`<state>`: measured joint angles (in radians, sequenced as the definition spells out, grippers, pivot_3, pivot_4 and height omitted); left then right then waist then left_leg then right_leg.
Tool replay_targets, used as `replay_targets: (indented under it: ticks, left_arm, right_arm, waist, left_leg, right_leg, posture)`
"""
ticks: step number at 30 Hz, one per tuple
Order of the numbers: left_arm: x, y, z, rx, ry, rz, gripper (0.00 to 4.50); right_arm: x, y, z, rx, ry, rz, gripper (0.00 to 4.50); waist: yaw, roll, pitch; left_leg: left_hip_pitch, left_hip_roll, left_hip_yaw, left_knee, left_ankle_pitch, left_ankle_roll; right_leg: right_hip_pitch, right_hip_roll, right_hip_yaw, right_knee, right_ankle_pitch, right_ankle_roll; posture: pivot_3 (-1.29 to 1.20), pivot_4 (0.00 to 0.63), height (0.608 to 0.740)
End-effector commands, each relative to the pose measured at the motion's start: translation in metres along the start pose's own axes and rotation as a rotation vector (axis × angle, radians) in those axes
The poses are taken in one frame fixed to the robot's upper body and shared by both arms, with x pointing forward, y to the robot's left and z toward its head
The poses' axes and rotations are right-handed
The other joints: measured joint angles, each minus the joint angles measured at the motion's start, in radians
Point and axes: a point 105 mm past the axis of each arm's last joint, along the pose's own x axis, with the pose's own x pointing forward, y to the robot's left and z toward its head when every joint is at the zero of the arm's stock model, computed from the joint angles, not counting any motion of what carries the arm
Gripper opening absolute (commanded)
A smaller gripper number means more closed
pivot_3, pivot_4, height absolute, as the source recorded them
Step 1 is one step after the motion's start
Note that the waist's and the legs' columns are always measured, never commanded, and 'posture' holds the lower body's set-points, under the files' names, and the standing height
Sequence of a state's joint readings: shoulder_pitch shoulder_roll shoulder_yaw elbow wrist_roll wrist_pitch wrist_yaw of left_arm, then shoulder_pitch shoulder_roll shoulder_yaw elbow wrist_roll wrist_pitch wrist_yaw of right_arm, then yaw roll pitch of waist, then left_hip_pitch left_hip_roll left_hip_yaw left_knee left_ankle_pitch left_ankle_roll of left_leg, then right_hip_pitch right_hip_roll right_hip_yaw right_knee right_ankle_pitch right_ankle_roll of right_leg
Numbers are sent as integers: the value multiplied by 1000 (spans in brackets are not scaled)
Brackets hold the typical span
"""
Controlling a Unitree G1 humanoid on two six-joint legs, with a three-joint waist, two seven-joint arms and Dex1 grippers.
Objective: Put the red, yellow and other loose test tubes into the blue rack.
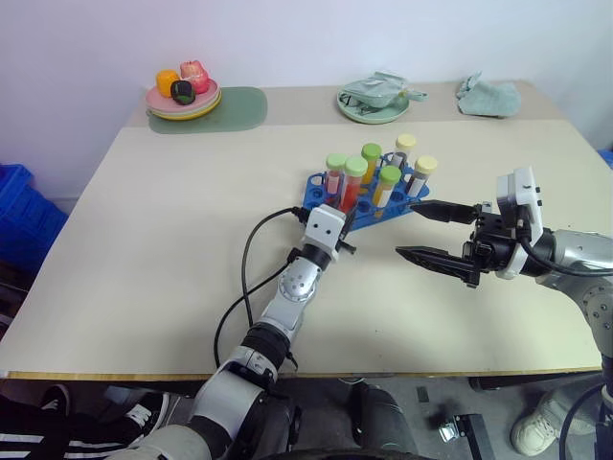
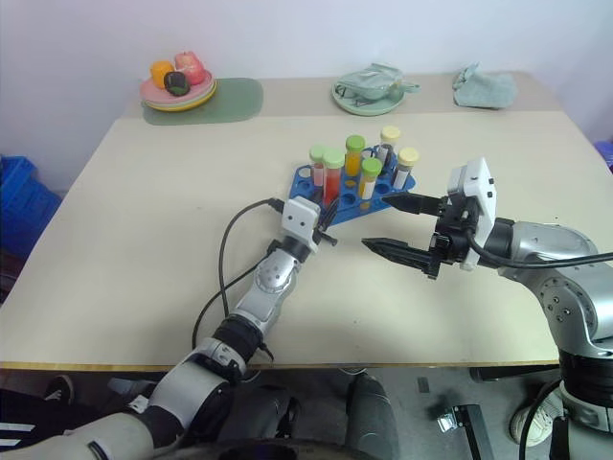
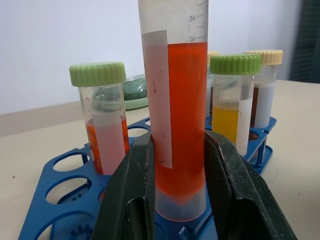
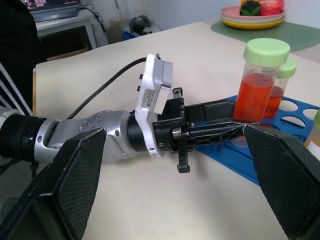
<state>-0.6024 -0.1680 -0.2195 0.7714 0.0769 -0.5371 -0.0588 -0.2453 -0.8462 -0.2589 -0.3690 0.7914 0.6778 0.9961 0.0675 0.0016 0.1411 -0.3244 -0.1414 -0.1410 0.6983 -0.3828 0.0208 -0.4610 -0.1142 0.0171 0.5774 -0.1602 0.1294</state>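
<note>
The blue rack (image 1: pixel 313 182) stands mid-table with several capped tubes upright in it. My left gripper (image 1: pixel 347 213) is shut on the red tube (image 1: pixel 351 190), a green-capped tube held upright over the rack's near row. In the left wrist view both fingers (image 3: pixel 131 195) press the red tube (image 3: pixel 182 125); whether its lower end sits in a hole I cannot tell. A yellow tube (image 3: pixel 227 120) with a green cap stands in the rack behind it. My right gripper (image 1: pixel 406 230) hovers open just right of the rack, with nothing in it, pointing at the left gripper.
At the back left, a plate of toy fruit (image 1: pixel 184 96) rests on a green mat. A green plate (image 1: pixel 374 103) sits at the back centre and a crumpled cloth (image 1: pixel 490 96) at the back right. A blue crate (image 1: pixel 24 216) stands beside the table's left edge.
</note>
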Motion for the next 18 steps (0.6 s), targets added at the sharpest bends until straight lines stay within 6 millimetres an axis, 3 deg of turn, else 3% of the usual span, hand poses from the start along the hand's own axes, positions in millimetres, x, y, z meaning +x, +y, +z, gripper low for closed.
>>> replay_targets:
  ticks: [1,13,18]
  left_arm:
    - [16,-21,21,-54,-67,-26,776]
    - [14,-33,17,-77,-51,-103,776]
    - [14,-27,17,-53,-49,-92,776]
  right_arm:
    - [-3,3,11,-45,-18,1,4500]
    - [-2,1,12,-49,-22,-2,4500]
    - [-2,1,11,-50,-22,-3,4500]
  waist:
    - [0,0,0]
    - [2,0,0]
    - [4,0,0]
  left_leg:
    - [0,0,0,0,0,0]
    - [0,0,0,0,0,0]
    - [0,0,0,0,0,0]
  right_leg:
    - [0,0,0,0,0,0]
    - [0,0,0,0,0,0]
    - [0,0,0,0,0,0]
  posture:
    - [0,150,740]
    - [0,150,740]
    - [0,150,740]
